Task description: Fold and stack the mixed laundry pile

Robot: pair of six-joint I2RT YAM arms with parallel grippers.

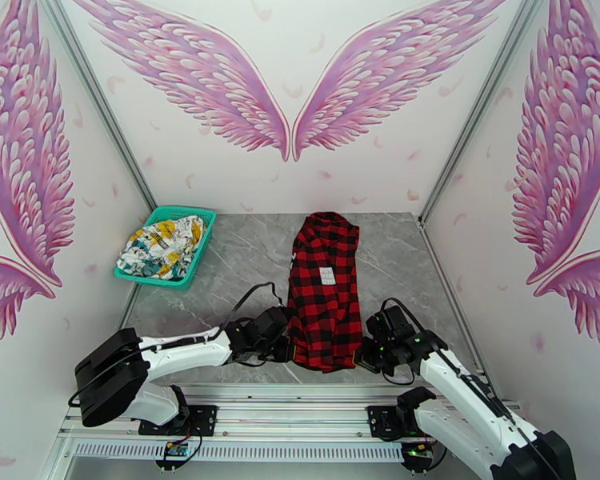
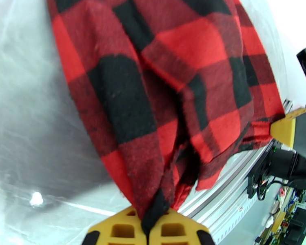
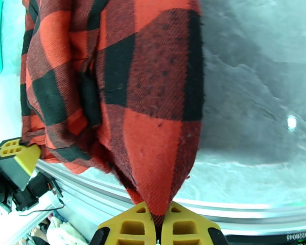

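Where it lies, the plaid garment runs near-to-far.

1. Back wall, at 12 o'clock: white, painted with a pair of spread pink feathered wings and scattered pale pink petals.
2. Left wall, at 9 o'clock: white, with part of a matching pink wing.
3. Right wall, at 3 o'clock: the same.
4. Corner posts: two grey metal strips, at 11 and 1 o'clock.
5. Table top: grey marble pattern, glossy, with a small bright glare spot.
6. Aluminium rail, at 6 o'clock, along the near edge.
7. Light: bright and even.
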